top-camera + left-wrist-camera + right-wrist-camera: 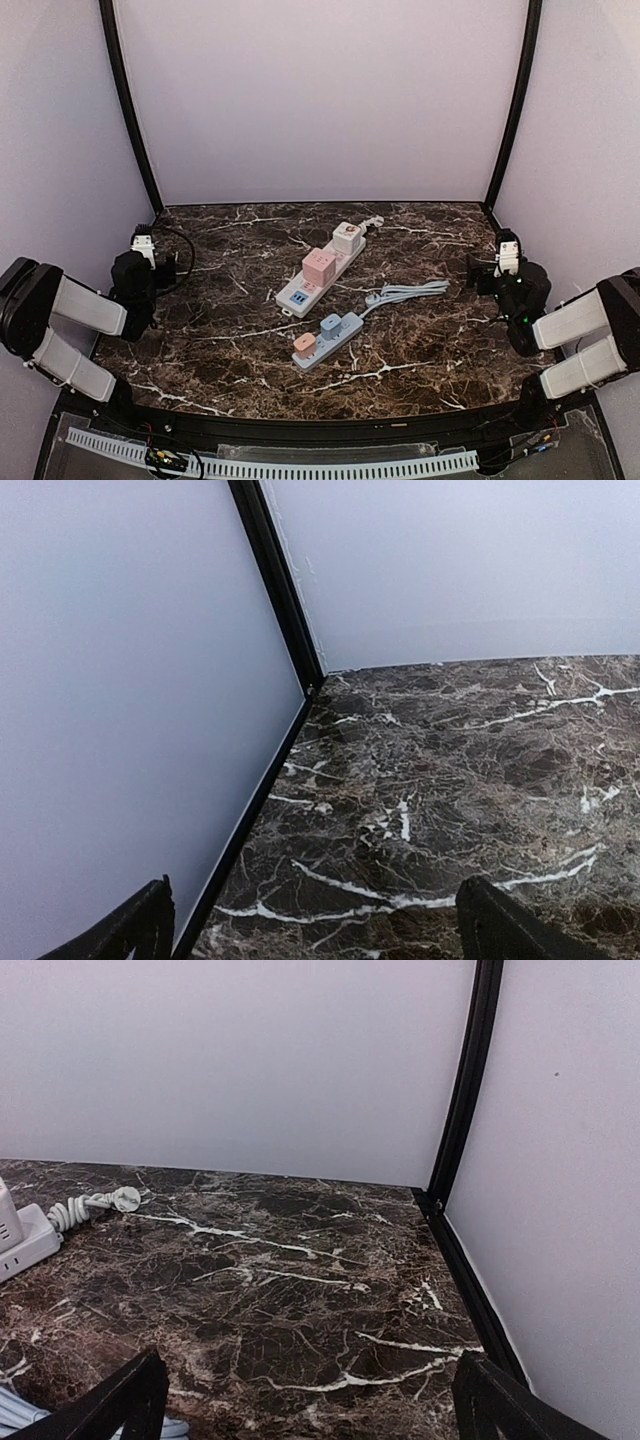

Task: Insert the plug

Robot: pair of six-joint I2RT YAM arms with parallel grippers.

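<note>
A white power strip (322, 268) lies slantwise mid-table, carrying a pink cube adapter (319, 265) and a white cube (347, 238). Its coiled white cord ends in a round plug (125, 1198) near the back, lying loose. In front lies a smaller blue-grey strip (327, 340) with a pink block (305, 343) and a blue block (331, 323) on it. Its bundled cable (405, 293) trails right. My left gripper (315, 920) is open at the table's left edge, facing the back-left corner. At the right edge my right gripper (305, 1400) is open too, and neither holds anything.
Pale walls with black corner posts (128, 105) close in the marble table (240, 370) on three sides. A black cable (183, 250) loops beside the left arm. The blue-grey cable (20, 1422) shows at the lower left of the right wrist view.
</note>
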